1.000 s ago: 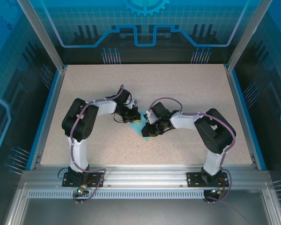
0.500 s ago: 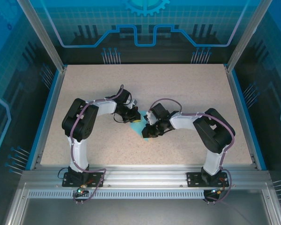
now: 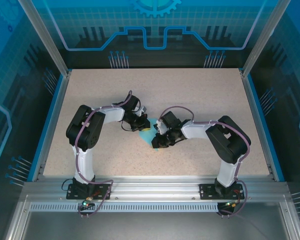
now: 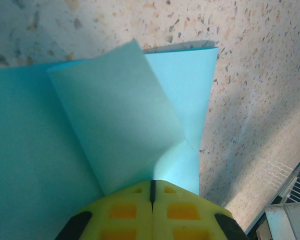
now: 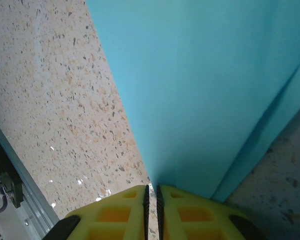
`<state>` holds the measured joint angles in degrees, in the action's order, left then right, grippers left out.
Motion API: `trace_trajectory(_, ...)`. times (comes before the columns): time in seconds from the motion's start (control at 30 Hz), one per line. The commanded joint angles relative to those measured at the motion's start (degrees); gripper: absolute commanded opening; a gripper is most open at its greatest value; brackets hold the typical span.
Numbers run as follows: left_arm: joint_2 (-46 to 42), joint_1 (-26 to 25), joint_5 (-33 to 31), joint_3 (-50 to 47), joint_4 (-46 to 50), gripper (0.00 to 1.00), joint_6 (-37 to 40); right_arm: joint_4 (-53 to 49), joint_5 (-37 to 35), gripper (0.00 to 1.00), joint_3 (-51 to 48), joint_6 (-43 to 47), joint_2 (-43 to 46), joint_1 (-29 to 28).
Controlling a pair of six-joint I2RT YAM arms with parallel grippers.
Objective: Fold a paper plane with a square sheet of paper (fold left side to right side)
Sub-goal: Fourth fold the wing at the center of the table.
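Observation:
The square sheet of paper (image 3: 150, 134) is a small folded light-blue shape at the table's middle, mostly hidden under both grippers. My left gripper (image 3: 144, 125) is shut, and its yellow tips (image 4: 152, 182) rest against the sheet's (image 4: 115, 115) raised, uncreased flap. My right gripper (image 3: 156, 141) is down at the sheet's near-right side. In the right wrist view its jaws (image 5: 151, 187) are shut to a thin slit that shows speckled table. The sheet's (image 5: 205, 90) long straight edge runs right up to that slit. I see no paper inside either pair of jaws.
The speckled beige table (image 3: 200, 95) is bounded by a blue rim (image 3: 54, 120) on the left and right, with a metal rail (image 3: 155, 189) along the near edge. Both arms' elbows bend outward to either side of the paper.
My right gripper has crept slightly left and toward the near edge along the paper. The left arm and the paper have stayed in place.

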<state>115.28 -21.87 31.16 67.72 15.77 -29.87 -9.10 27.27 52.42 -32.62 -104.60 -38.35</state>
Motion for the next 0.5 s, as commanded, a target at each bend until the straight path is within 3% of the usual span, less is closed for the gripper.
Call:
trace_trajectory(0.0, 1.86, 0.24, -3.61, -1.45, 5.57, 0.00, 0.91, -5.63, 0.68, 0.16, -3.22, -0.60, 0.56, -1.80)
trace_trajectory(0.47, 2.90, 0.85, -3.88, -1.50, 5.63, 0.00, 0.66, -8.39, 0.16, 0.13, -6.12, -0.62, 3.88, -2.41)
